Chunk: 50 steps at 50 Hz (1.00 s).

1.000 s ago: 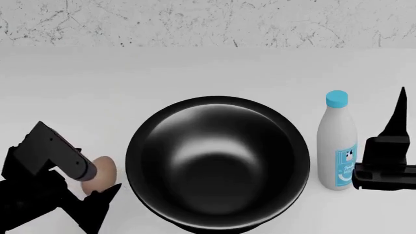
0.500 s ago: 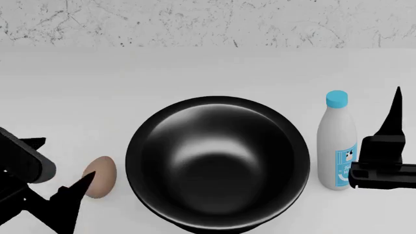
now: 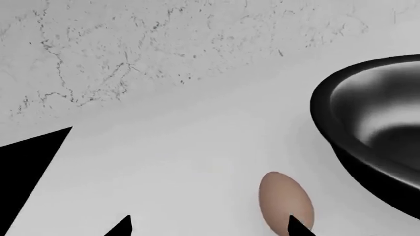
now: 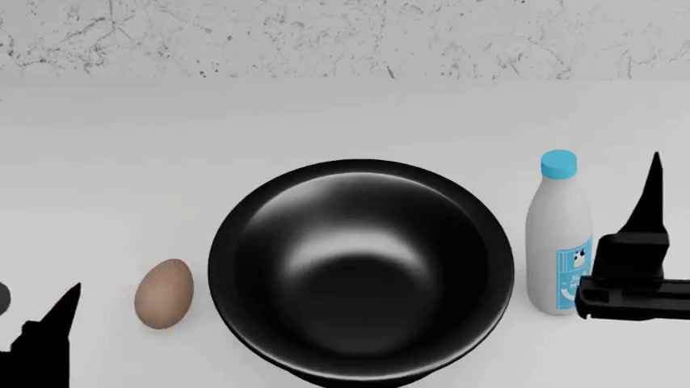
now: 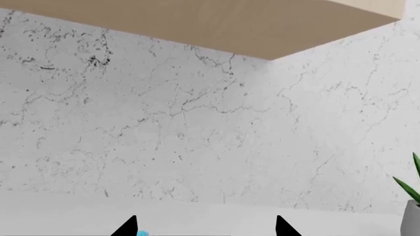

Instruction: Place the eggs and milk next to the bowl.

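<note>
A large glossy black bowl [image 4: 361, 271] sits mid-counter. To its left lies one pale tan egg [image 4: 164, 293], free of any grip. My left gripper [image 3: 208, 228] is open; the egg [image 3: 285, 199] lies beside one of its fingertips [image 3: 296, 227] and the bowl [image 3: 374, 123] is beyond it. The milk [image 4: 560, 234], a white bottle with a light blue cap, stands upright right of the bowl. My right gripper [image 5: 205, 228] is open just right of the bottle, holding nothing. The blue cap [image 5: 141, 233] peeks beside one fingertip.
A marbled white wall [image 4: 345, 36] backs the white counter [image 4: 323, 121]. A tan shelf [image 5: 196, 24] hangs overhead in the right wrist view, and a potted plant [image 5: 413, 206] stands at the far right.
My left arm has drawn back toward the lower left, away from the egg, which stays on the counter. The right gripper has shifted slightly left.
</note>
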{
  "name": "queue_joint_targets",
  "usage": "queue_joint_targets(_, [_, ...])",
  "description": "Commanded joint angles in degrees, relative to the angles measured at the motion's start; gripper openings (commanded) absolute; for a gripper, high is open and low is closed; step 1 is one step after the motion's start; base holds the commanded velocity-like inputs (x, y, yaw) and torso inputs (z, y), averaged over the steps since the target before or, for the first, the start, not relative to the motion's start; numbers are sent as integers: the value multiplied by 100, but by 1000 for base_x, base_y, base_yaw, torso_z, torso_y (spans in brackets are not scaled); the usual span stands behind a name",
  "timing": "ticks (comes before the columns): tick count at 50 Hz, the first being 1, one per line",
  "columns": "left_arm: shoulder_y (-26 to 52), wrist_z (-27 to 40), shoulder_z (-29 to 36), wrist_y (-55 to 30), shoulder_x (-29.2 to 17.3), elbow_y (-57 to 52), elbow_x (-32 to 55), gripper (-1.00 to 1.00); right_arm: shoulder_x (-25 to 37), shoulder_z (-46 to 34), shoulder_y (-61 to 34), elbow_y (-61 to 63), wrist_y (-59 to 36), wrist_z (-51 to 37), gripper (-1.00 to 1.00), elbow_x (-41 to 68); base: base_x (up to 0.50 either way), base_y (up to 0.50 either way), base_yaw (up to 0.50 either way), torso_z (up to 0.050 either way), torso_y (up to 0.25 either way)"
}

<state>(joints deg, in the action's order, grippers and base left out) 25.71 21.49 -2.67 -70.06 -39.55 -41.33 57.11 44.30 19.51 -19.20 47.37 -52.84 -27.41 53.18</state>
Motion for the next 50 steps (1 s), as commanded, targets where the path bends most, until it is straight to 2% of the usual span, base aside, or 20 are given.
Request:
queue_joint_targets(1, [-445, 391, -729, -33, 90, -216, 165, 100, -135, 140, 93, -41, 130, 201, 100, -133, 0, 0, 0, 0, 0])
queue_joint_targets(15, [-752, 1180, -1439, -461, 126, -271, 728, 100, -134, -28, -31, -126, 153, 204, 100, -171, 0, 0, 0, 0, 0])
queue_joint_targets(25, [-1097, 1360, -1838, -400, 198, -315, 886, 100, -153, -112, -32, -161, 198, 218, 100, -218, 0, 0, 0, 0, 0])
queue_joint_targets(37, [-1592, 837, -1809, 289, -20, 251, -19, 100, -176, -159, 25, -154, 242, 215, 100, -250, 0, 0, 0, 0, 0])
queue_joint_targets(50, [-1778, 608, -1710, 668, -52, 711, -432, 100, -162, -196, -1, -120, 212, 160, 100, -211, 0, 0, 0, 0, 0])
